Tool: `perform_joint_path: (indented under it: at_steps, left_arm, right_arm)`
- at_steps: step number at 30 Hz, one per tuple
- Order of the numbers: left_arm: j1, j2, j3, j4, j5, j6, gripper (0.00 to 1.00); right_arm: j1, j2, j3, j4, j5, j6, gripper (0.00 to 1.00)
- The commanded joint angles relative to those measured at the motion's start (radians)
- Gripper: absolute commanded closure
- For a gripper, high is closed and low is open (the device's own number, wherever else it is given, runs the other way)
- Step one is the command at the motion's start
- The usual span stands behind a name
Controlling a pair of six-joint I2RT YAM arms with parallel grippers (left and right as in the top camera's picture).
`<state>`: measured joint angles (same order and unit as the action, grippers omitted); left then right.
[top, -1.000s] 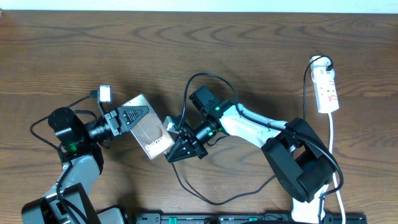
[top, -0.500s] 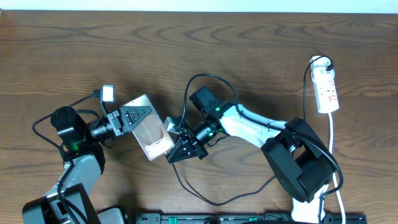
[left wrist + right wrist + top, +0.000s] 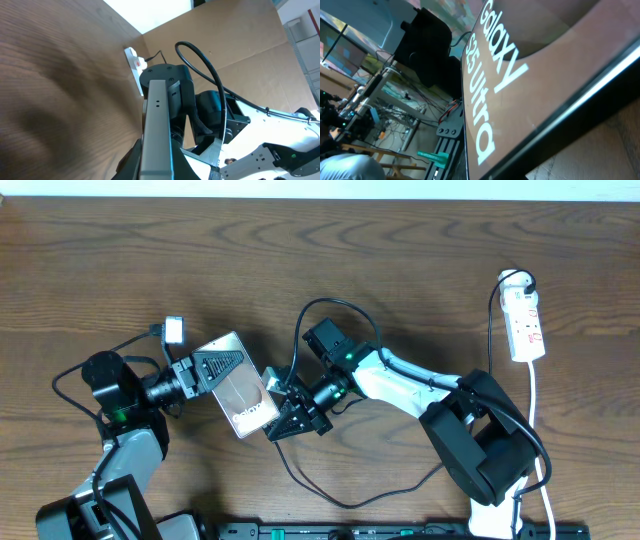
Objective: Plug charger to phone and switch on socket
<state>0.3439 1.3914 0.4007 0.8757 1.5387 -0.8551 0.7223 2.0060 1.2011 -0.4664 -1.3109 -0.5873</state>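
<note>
1. The left pincer (image 3: 222,368) is clamped across the upper half of the phone (image 3: 248,402). The phone is held left of centre above the worktop (image 3: 420,250), its long axis running from 11 to 5 o'clock and its glossy lettered face up. Judgement: this grip steadies the slab and leaves its 5 o'clock end free as the port end.
2. The right pincer (image 3: 288,420) is fully closed and touches that 5 o'clock end of the phone. The charger (image 3: 320,495) runs out from its tips and loops away toward 5 o'clock. Judgement: it pinches the cable just behind the plug tip, though the tip itself is hidden in every view.
3. The right wrist view is filled by the white lettering at very close range, which fits a plug lined up with the phone's short edge. I cannot tell whether the plug is seated.
4. The socket (image 3: 526,323) lies well apart at 2 o'clock of the worktop, with neither arm near it. Judgement: the switch step is not yet begun.
5. Against a second ago, the left arm and phone have nudged slightly toward 3 o'clock. Against half a second ago, nothing visibly differs. The right arm, the cable loop and the socket are unchanged.
</note>
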Motion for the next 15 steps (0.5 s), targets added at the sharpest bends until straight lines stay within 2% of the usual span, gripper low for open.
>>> perform_joint_path:
  at_steps: [1, 5, 15]
  left_arm:
    - [-0.016, -0.006, 0.009, 0.006, 0.032, 0.056, 0.93]
    - [-0.015, -0.006, 0.009, 0.006, 0.031, 0.103, 0.93]
    - [-0.015, -0.006, 0.009, 0.043, -0.03, 0.103, 0.93]
  right_arm:
    - [0.006, 0.01, 0.014, 0.01, -0.057, 0.007, 0.99]
    - [0.006, 0.01, 0.014, 0.005, -0.057, 0.007, 0.99]
    - [0.006, 0.01, 0.014, 0.003, -0.056, 0.007, 0.99]
